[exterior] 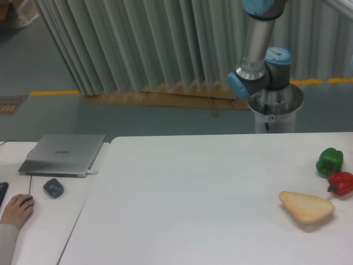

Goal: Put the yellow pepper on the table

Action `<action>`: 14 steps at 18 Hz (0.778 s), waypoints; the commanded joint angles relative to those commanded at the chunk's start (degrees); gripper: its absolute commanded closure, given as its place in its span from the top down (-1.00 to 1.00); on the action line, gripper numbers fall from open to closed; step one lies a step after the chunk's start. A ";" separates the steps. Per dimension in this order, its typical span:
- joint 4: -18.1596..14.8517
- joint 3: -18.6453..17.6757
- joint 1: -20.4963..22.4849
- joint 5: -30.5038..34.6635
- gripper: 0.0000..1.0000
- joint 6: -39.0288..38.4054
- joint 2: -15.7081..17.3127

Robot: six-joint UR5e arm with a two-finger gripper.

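Note:
The yellow pepper is out of view in the camera view. The white table [193, 187] fills the lower part of the frame. My gripper has left the frame past the right edge; only the arm's base column and blue joints [259, 72] show behind the table.
A green pepper [330, 160] and a red pepper [341, 183] sit near the table's right edge, with a tan bread wedge [306, 207] just in front of them. On the side desk at the left lie a closed laptop [62, 154], a mouse [53, 187] and a person's hand [15, 210].

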 joint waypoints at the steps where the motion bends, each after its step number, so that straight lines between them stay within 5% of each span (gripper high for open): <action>1: 0.00 0.00 0.61 0.00 1.00 1.66 0.00; 14: 2.90 1.76 8.34 6.42 1.00 23.39 -3.60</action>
